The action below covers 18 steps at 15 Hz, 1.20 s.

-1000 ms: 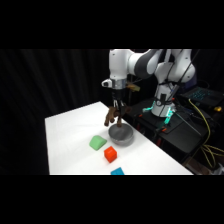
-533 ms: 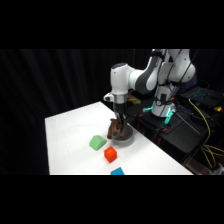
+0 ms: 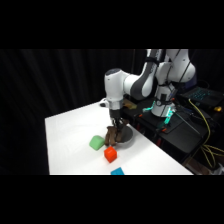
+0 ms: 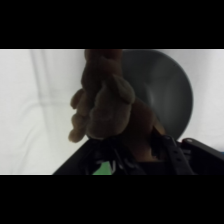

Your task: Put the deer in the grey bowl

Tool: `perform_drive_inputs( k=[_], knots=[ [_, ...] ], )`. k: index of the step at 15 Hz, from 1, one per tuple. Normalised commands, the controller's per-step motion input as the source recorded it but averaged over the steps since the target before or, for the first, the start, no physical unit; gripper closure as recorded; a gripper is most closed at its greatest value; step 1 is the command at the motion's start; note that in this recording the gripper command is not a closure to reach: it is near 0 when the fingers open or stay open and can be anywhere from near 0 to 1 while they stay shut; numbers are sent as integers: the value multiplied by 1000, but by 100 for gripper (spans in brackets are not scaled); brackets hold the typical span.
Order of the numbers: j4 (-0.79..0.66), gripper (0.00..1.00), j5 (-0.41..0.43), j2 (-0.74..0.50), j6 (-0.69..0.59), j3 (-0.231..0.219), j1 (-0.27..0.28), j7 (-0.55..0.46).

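The dark brown deer [image 3: 112,136] hangs low at the left rim of the grey bowl [image 3: 126,138], with my gripper [image 3: 116,128] shut on it from above. In the wrist view the deer [image 4: 103,102] fills the middle of the picture, its legs and body blurred and close. Behind it to the right lies the grey bowl [image 4: 167,90], mostly uncovered. The deer hides my fingertips; only the black linkage shows along the bottom. I cannot tell whether the deer touches the bowl or the table.
A green block [image 3: 96,143] lies just left of the deer, and an orange-red block [image 3: 110,155] sits in front of it. A blue block [image 3: 118,171] is at the table's near edge. Dark equipment with cables stands to the right of the table.
The arm has come down and slightly forward with the deer. The deer, which hung above the bowl, is now low at the bowl's left rim beside the green block.
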Motion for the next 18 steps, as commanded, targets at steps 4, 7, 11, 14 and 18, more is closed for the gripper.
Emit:
perform_drive_inputs(
  k=[4,7,11,14,18],
  knots=[
    [184,0,-222,-179,-499,-49,82,126],
    [174,0,-65,-335,-605,-5,40,-25],
    [323,0,-7,-325,-670,-6,-4,-109],
    [353,0,-11,-276,-510,-33,-47,-128],
    [306,0,-101,-269,-424,-30,-60,-4]
  ],
)
